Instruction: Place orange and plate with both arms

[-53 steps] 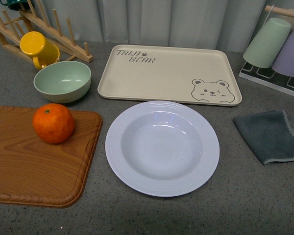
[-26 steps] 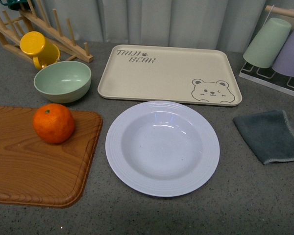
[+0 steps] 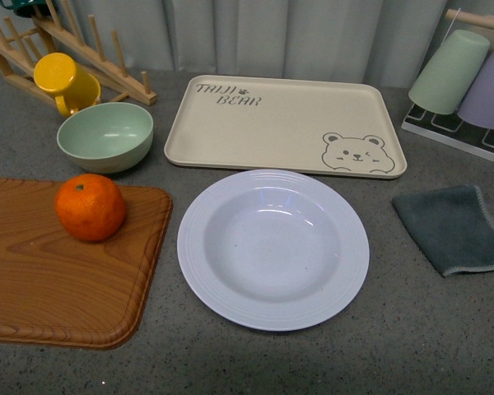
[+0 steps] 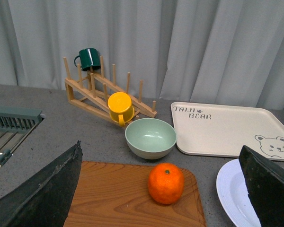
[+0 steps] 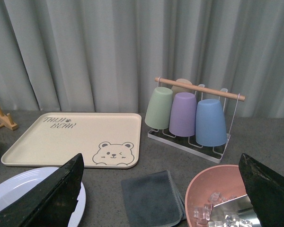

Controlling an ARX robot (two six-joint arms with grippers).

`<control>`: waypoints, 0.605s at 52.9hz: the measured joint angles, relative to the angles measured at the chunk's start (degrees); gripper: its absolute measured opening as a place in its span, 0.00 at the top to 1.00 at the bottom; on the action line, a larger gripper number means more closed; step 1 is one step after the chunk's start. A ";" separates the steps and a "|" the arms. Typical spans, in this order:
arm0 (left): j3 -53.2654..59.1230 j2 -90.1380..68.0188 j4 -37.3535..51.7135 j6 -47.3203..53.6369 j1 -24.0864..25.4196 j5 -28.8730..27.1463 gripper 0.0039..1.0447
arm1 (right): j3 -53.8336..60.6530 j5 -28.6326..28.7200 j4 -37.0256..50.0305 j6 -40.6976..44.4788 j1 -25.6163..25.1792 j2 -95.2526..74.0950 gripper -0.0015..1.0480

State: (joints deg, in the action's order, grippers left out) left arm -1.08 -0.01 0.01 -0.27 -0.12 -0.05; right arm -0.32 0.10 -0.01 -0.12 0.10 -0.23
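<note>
L fingers point(image 4: 42, 196), R fingers point(image 5: 47, 203): wide apart, empty | orange point(image 3: 90, 206): green stem dot | plate point(image 3: 272, 249): lavender-wht, ridged rim

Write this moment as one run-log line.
orange: on cutting board | plate: empty, on counter | left gripper: open | right gripper: open

The left gripper point(image 4: 160, 151) has its two dark fingers point(image 4: 42, 194) set wide apart, holding nothing. The right gripper point(image 5: 161, 158) has its fingers point(image 5: 270, 189) likewise wide apart, holding nothing.
</note>
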 joint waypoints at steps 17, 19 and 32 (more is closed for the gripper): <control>0.00 0.00 0.00 0.02 0.00 -0.02 0.06 | 0.00 0.00 0.00 0.00 0.00 0.00 0.09; -0.02 0.00 0.00 0.00 0.00 -0.02 0.06 | 0.00 0.00 0.00 0.00 0.00 0.00 0.09; -0.02 0.00 0.00 0.00 0.00 -0.02 0.06 | 0.00 0.00 0.00 0.00 0.00 0.00 0.09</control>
State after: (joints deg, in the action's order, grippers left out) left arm -1.10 -0.01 0.01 -0.27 -0.12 -0.08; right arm -0.32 0.10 -0.01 -0.12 0.10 -0.23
